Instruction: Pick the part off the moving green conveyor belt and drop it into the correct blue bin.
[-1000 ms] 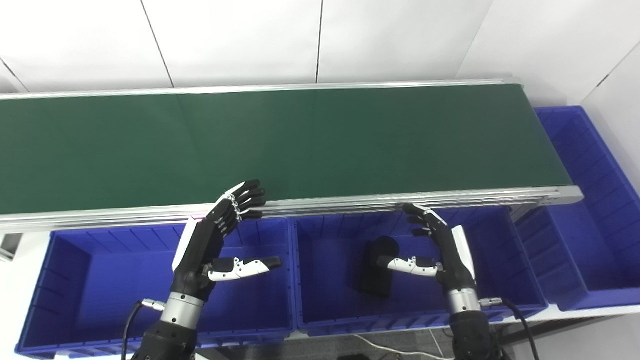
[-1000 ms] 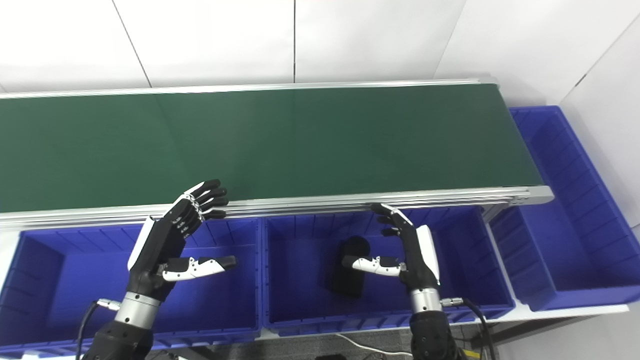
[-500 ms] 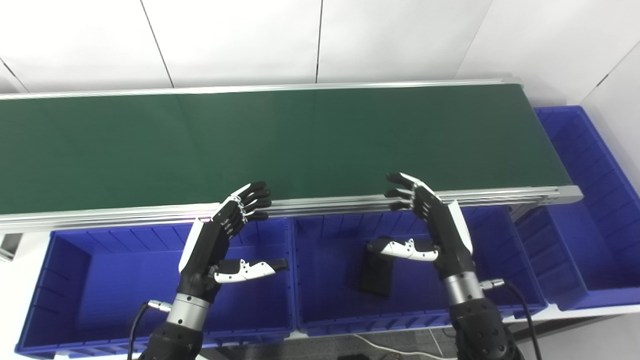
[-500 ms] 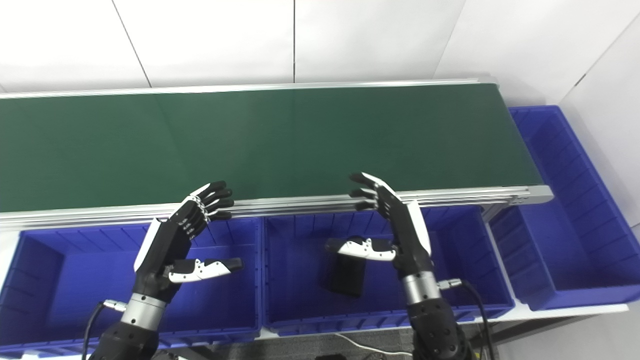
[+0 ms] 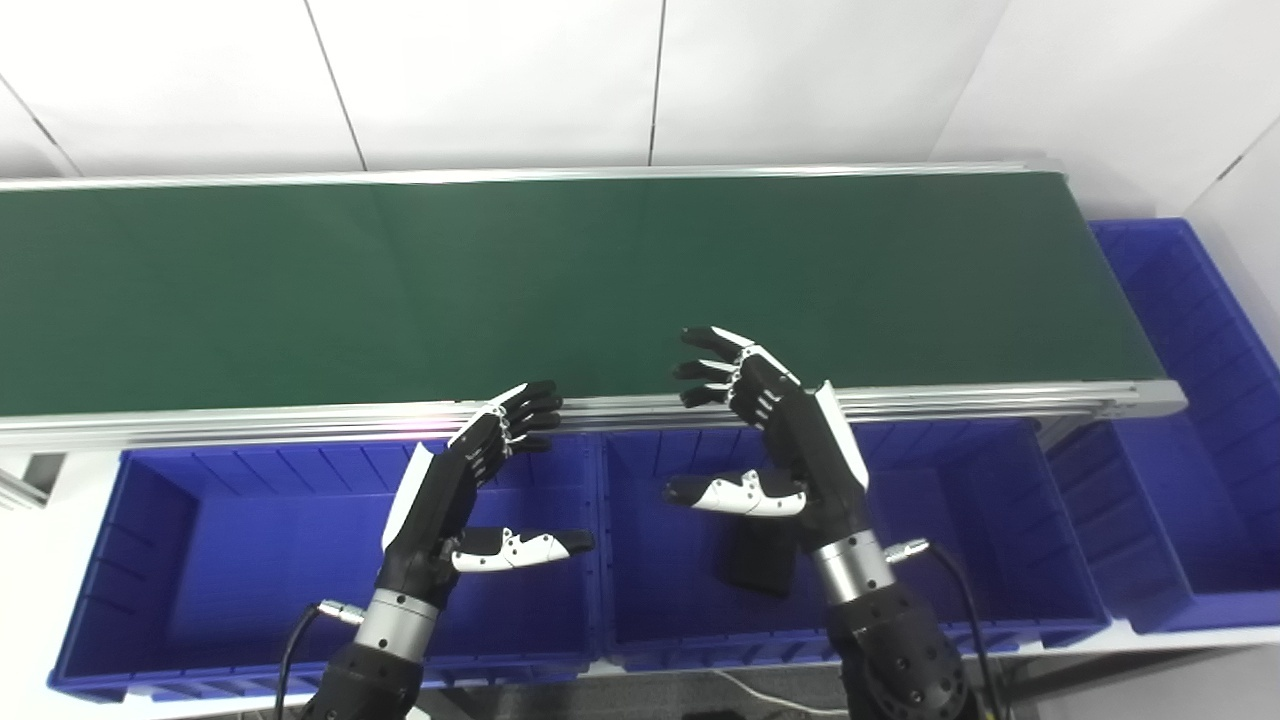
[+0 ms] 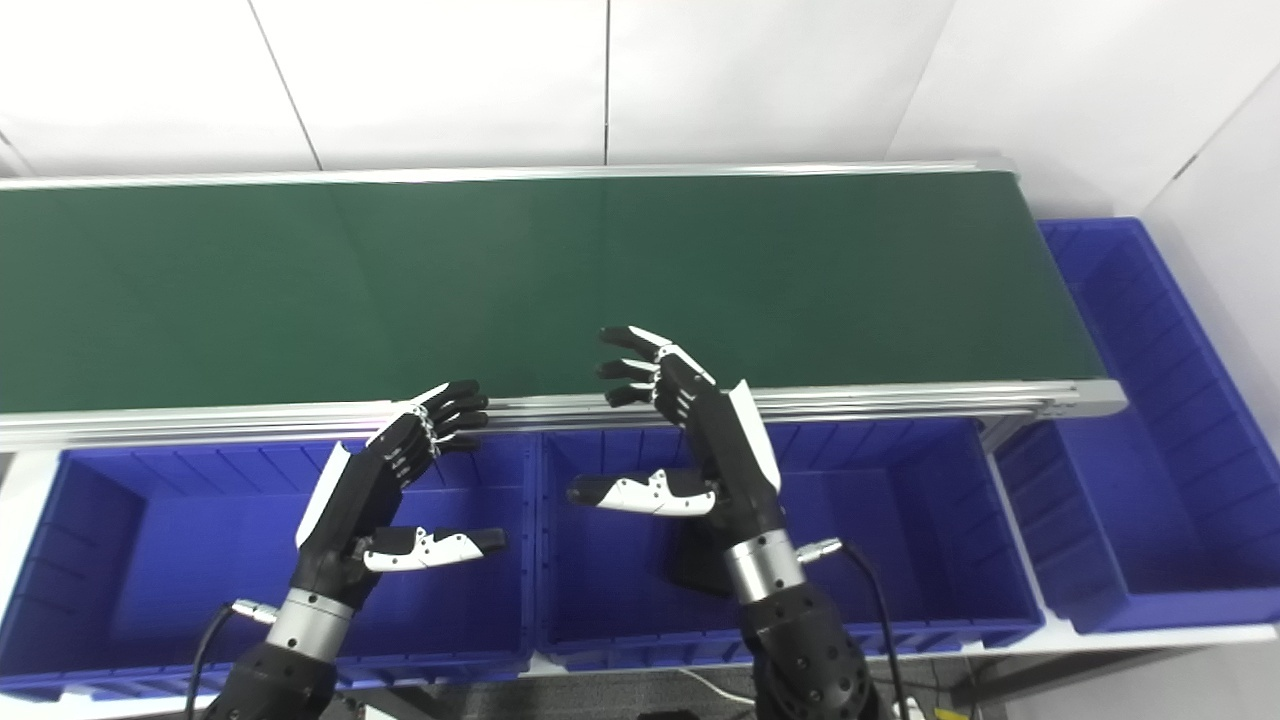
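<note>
A black part [image 5: 757, 560] lies on the floor of the middle blue bin [image 5: 1010, 535], partly hidden behind my right wrist. My right hand [image 5: 775, 440] is open and holds nothing; its fingers reach over the near rail onto the edge of the green belt [image 5: 560, 280]. My left hand [image 5: 470, 490] is open too, hovering over the left blue bin [image 5: 230, 540] with its fingertips at the rail. The belt carries no part in either view.
A third blue bin [image 5: 1200, 420] stands at the belt's right end, lower than the belt. The aluminium rail [image 5: 950, 398] runs between belt and bins. White wall panels rise behind the belt.
My right hand has risen out of the middle bin and moved left and forward to the belt's edge, leaving the black part in the bin. The camera has shifted slightly.
</note>
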